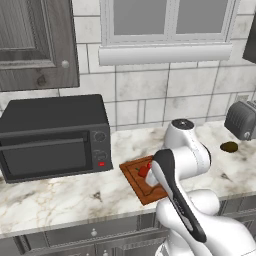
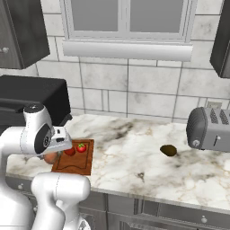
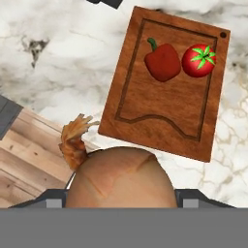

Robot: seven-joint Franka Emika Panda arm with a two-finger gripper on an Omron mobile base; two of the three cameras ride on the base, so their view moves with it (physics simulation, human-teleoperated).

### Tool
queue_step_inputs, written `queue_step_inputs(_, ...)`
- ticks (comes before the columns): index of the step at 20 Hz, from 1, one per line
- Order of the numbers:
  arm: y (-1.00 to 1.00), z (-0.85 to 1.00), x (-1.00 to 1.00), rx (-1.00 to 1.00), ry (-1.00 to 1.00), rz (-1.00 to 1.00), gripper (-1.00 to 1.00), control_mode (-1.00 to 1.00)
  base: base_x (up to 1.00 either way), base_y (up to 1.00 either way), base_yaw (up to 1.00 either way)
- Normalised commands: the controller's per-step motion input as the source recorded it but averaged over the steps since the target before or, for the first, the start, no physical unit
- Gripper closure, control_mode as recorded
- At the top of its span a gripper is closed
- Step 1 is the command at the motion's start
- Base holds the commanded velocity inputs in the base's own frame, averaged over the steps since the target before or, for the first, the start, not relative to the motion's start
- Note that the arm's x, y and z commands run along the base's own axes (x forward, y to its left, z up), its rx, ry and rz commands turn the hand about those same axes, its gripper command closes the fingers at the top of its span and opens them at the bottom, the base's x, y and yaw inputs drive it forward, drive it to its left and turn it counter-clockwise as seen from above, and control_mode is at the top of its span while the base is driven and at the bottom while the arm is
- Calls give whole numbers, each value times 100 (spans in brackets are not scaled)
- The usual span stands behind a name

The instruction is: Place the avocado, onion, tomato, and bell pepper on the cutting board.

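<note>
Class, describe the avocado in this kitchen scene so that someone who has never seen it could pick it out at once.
Find the silver toaster at the right end of the marble counter. On the bare counter just in front of it, toward the cutting board, lies the avocado, alone. It is a very dark, almost black oval, unlike the red tomato and bell pepper on the board.

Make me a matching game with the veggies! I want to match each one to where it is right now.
Things:
1. onion
2. tomato
3. avocado
4. bell pepper

Places:
A. on the counter near the toaster
B. on the cutting board, next to the tomato
C. held in the claw above the counter
D. on the cutting board, at its corner

Pairs: 1-C, 2-D, 3-A, 4-B
</note>
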Motion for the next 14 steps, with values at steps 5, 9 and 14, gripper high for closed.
queue_step_inputs(5, 0, -34, 0, 0, -1, 1, 100, -100, 0, 0, 0)
queue_step_inputs(9, 0, -29, 1, 0, -3, 1, 100, -100, 0, 0, 0)
queue_step_inputs(14, 0, -26, 8, 0, -7, 1, 100, -100, 0, 0, 0)
